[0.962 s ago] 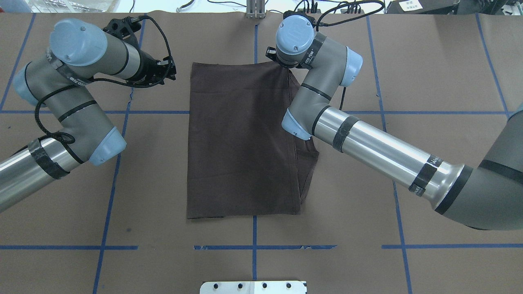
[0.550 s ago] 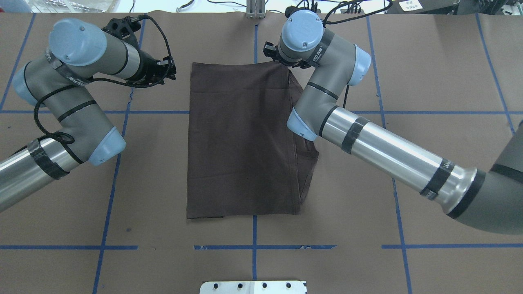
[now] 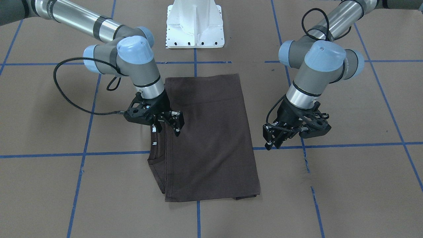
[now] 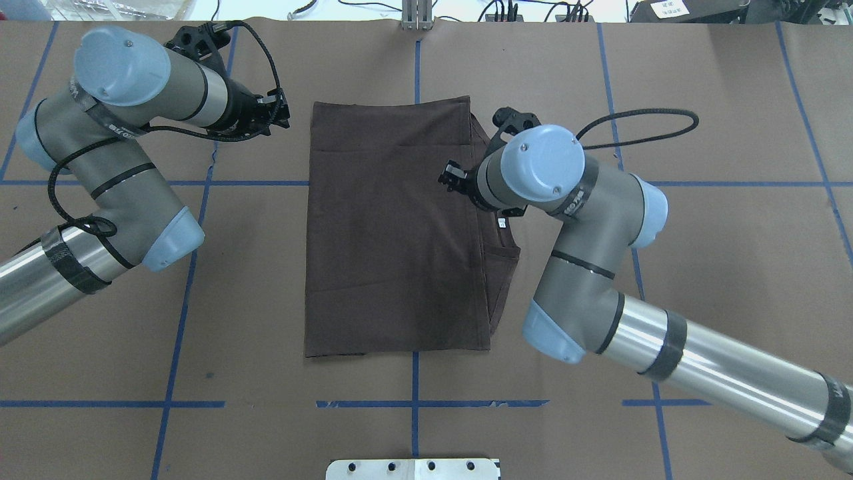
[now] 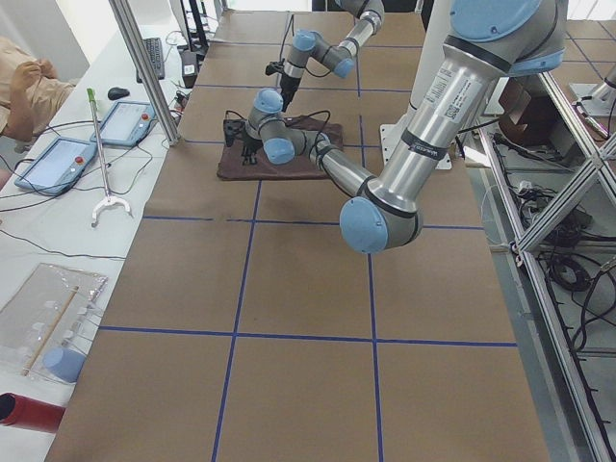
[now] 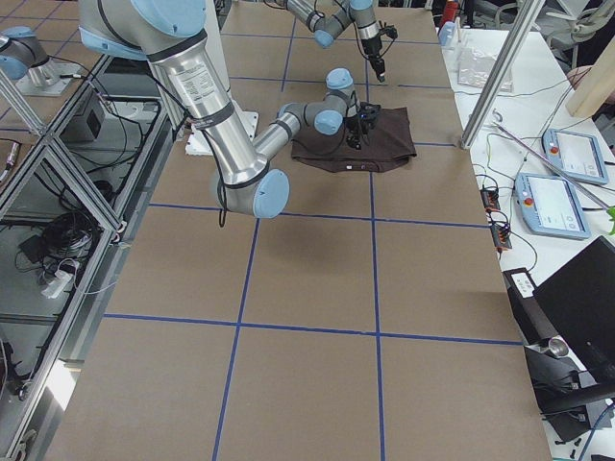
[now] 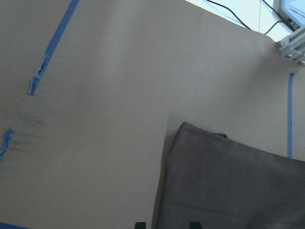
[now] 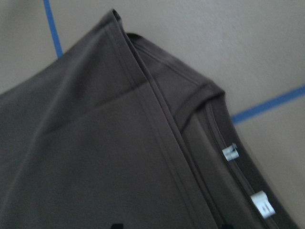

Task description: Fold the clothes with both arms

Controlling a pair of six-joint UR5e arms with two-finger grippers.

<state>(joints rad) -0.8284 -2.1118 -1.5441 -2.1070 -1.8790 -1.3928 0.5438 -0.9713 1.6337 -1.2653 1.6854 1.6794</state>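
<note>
The clothes are one dark brown T-shirt (image 4: 393, 227), folded into a long flat rectangle on the table (image 3: 211, 138). Its ribbed collar (image 3: 155, 162) and white neck tags (image 8: 230, 151) stick out from under the fold on the robot's right side. My right gripper (image 3: 168, 127) hovers open over that edge near the tags, in the overhead view (image 4: 453, 179), with nothing between its fingers. My left gripper (image 3: 273, 143) is open beside the shirt's far left corner (image 4: 276, 113), clear of the cloth. The left wrist view looks down on that corner (image 7: 238, 181).
Brown paper with blue tape lines (image 4: 413, 403) covers the table. The white bolted pedestal (image 3: 195, 26) stands at the robot's side of the shirt. In the exterior left view, tablets (image 5: 125, 123) and a grabber tool (image 5: 101, 154) lie on a side bench, where a person (image 5: 24, 87) sits.
My right arm has pulled back from the shirt's far right corner toward the robot. Its gripper is now over the middle of the right edge. The left arm has barely shifted.
</note>
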